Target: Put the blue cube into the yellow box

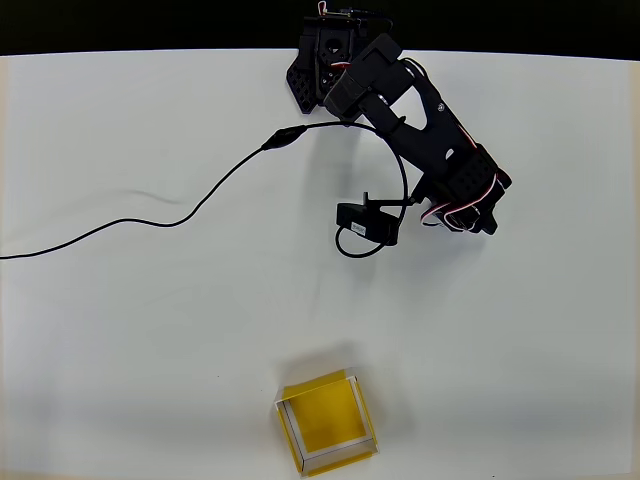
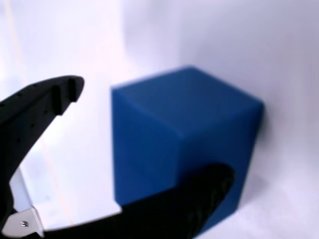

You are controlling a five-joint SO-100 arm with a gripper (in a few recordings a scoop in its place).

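- Close before the wrist camera stands the cube (image 2: 184, 144), upright on the white table (image 2: 279, 59), one corner edge turned toward the lens.
- About the cube, the gripper (image 2: 149, 149) is spread: one black finger (image 2: 40, 109) curves at the left, apart from the cube, and the other finger (image 2: 199, 199) crosses in front of the cube's lower face. Whether this one touches the cube, I cannot tell.
- I judge the jaws stand wide so the cube can pass between them before they close.
- From above, the arm (image 1: 420, 130) is folded down and to the right of its base, so its wrist hangs low over the table, I think above the cube.
- Well apart from the arm, near the bottom edge of the overhead view, lies the box (image 1: 325, 420), its open top upward, ready to receive the cube.
- A black cable (image 1: 170, 220) runs leftward from the arm across the table.
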